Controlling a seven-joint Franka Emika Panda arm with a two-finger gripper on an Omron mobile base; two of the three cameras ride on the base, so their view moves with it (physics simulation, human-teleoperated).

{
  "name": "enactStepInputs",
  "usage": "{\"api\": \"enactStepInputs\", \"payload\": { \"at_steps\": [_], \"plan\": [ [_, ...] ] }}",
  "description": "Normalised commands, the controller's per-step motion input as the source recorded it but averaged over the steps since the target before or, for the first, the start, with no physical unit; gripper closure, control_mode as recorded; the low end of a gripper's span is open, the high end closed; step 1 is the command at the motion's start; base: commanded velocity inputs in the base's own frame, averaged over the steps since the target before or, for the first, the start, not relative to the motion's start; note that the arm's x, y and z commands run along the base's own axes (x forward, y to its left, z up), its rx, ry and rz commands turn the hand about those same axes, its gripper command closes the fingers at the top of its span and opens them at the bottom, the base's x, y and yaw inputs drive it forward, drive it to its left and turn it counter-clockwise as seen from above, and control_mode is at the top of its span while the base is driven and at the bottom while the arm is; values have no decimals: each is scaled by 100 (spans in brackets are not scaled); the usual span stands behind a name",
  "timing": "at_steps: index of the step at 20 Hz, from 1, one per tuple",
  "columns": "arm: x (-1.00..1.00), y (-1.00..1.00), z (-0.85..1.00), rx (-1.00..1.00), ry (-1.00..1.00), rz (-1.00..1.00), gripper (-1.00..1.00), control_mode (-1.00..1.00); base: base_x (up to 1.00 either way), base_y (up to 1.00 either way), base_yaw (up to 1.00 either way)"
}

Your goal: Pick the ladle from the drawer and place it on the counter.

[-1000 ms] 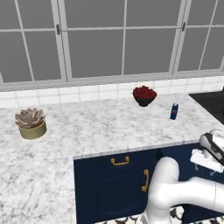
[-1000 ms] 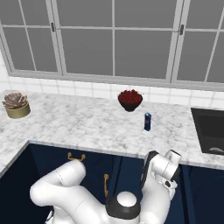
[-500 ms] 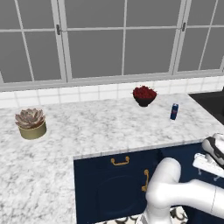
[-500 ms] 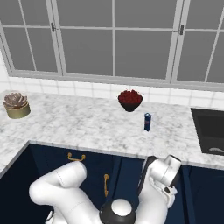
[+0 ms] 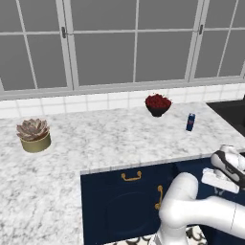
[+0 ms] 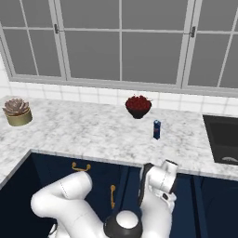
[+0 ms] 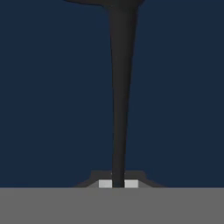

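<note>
One tabletop (image 5: 110, 139) of speckled marble spans the middle of both base views. On it stand three things: one dark bowl of red fruit (image 5: 158, 104) right of center in the left base view, one small blue can (image 5: 190, 122) just right of and below the bowl, and one potted succulent (image 5: 34, 135) at the left. Two gold handles show on the navy cabinet fronts below: one horizontal handle (image 5: 131, 176) and one vertical handle (image 5: 158, 198). One dark sink (image 6: 225, 144) sits at the right edge of the right base view. In the hand view, one ladle (image 7: 120, 87) runs up the center against one drawer (image 7: 52, 96) floor.
</note>
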Motion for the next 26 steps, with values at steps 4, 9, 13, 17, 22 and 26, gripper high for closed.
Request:
{"api": "enactStepInputs", "payload": {
  "at_steps": [4,9,13,17,22,26],
  "plan": [
    [-10,41,-4,-4,3,0,100,-100,0,0,0],
    [-74,-7,74,0,-1,-2,100,-100,0,0,0],
    [-21,-38,100,0,-5,-18,100,-100,0,0,0],
    [-45,-31,100,0,-15,-9,100,-100,0,0,0],
    [29,16,100,-1,-35,0,100,-100,0,0,0],
    [98,24,100,1,-30,0,100,-100,0,0,0]
  ]
}}
